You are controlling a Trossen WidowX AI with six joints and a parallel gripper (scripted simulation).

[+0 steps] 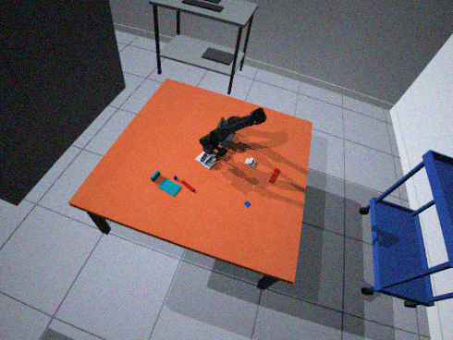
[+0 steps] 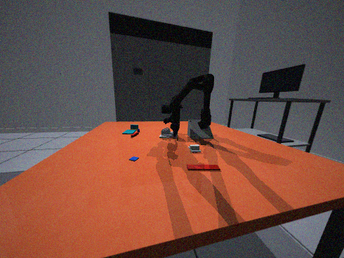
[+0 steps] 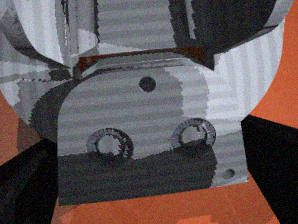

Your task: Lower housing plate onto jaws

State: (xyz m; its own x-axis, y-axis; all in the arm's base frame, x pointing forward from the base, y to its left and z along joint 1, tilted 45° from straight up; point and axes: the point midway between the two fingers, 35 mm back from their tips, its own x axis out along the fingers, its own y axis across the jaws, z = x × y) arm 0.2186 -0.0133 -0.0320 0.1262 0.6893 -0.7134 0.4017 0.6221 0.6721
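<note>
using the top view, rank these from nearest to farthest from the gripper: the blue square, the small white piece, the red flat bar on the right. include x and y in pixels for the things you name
1. Small white piece (image 1: pixel 250 162) (image 2: pixel 194 148): just right of the gripper (image 1: pixel 216 154) (image 3: pixel 152 162).
2. Red flat bar (image 1: pixel 275 176) (image 2: pixel 203 167): farther right.
3. Blue square (image 1: pixel 248 203) (image 2: pixel 134 158): below and right.

From my station I see a matte black arm with slim links, bulky rounded joints and dark gripper fingers.
</note>
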